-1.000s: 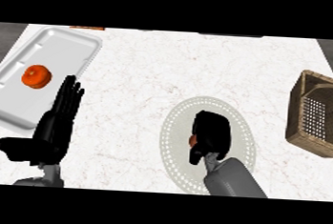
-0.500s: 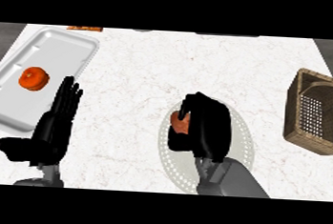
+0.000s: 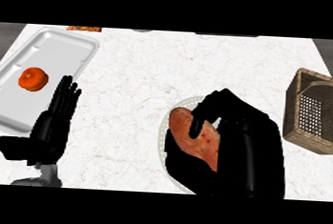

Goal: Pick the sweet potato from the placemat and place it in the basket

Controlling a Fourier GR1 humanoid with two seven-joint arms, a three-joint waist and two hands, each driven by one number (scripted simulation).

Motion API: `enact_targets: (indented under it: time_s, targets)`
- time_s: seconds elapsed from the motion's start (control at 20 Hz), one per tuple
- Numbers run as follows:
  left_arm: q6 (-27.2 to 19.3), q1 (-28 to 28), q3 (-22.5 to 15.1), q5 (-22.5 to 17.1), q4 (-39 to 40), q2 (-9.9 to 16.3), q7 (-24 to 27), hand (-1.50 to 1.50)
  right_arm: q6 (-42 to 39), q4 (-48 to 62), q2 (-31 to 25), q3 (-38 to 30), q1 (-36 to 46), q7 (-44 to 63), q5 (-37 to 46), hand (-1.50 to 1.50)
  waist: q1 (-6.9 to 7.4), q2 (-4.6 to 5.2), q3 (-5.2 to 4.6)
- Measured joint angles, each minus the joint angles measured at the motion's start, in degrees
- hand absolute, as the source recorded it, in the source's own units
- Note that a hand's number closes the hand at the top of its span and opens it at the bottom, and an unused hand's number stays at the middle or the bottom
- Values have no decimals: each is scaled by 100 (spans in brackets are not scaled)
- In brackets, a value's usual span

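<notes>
An orange-brown sweet potato (image 3: 196, 138) shows at the lower middle, over the pale round placemat (image 3: 163, 137), of which only a sliver of rim is visible. My right hand (image 3: 249, 142) is curled round the sweet potato, thumb below and fingers across its top, looming large in the view. The wicker basket (image 3: 323, 112) stands at the right edge, apart from the hand. At the lower left my left hand (image 3: 54, 120) rests open, fingers pointing up.
A white tray (image 3: 56, 51) lies at the upper left with a small orange fruit (image 3: 33, 79) in it. The marble counter runs to dark edges at the far left and right. An orange item (image 3: 84, 28) peeks in at the top edge.
My right hand closed round the sweet potato on the placemat and has risen toward the camera with it, now looking much larger. The left hand has stayed put.
</notes>
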State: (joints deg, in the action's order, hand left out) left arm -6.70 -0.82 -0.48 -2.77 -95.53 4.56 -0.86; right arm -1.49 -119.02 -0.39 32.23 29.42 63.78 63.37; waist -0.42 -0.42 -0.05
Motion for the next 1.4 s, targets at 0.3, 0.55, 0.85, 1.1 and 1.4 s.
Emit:
enact_targets:
  time_s: [0.3, 0.55, 0.85, 1.1, 1.4]
  targets:
    - [-29, 99, -57, 45, -139, -35, -52, 0, -543, -519, -17, -573, 186, 205, 5, 150, -10, -3, -2]
    - [-34, 83, -3, 41, -95, -24, -12, 0, -1084, -718, -302, -1100, 39, 37, 92, 150, -55, -2, -3]
    - [-79, 42, -54, 111, -31, -90, 25, 0, -1609, -974, -700, -1959, -331, -337, -125, 150, -40, 18, 0]
    - [-22, 133, -89, 103, -132, -95, 28, 0, -1898, -1149, -900, -2820, -510, -607, -496, 150, 3, 27, 4]
    - [38, 102, -1, 75, -14, -72, 153, 0, -2137, -919, -1332, -3932, -764, -1138, -1100, 150, 19, 35, 4]
